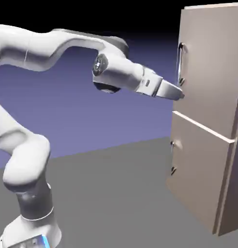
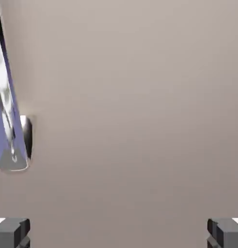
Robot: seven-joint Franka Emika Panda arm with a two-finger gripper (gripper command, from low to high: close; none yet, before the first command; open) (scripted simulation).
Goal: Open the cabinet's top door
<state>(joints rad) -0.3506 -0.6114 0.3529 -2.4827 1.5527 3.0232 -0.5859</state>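
Note:
The tall beige cabinet [image 1: 208, 116] stands at the exterior view's right. Its top door [image 1: 208, 72] carries a long vertical silver bar handle [image 1: 180, 65], and a pale seam divides it from the shorter lower door [image 1: 198, 169]. My gripper [image 1: 180, 94] reaches to the door's front, just below the handle's lower end. In the hand view the beige top door [image 2: 130, 106] fills the picture, the shiny handle [image 2: 9, 116] lies at the left edge, and my gripper [image 2: 119, 232] is open, its grey fingertips [image 2: 11, 231] far apart with nothing between them.
The lower door has a small handle [image 1: 172, 157] near its left edge. The cabinet's side panel [image 1: 232, 184] shows at the far right. The grey floor [image 1: 116, 193] spreads between the robot's base and the cabinet.

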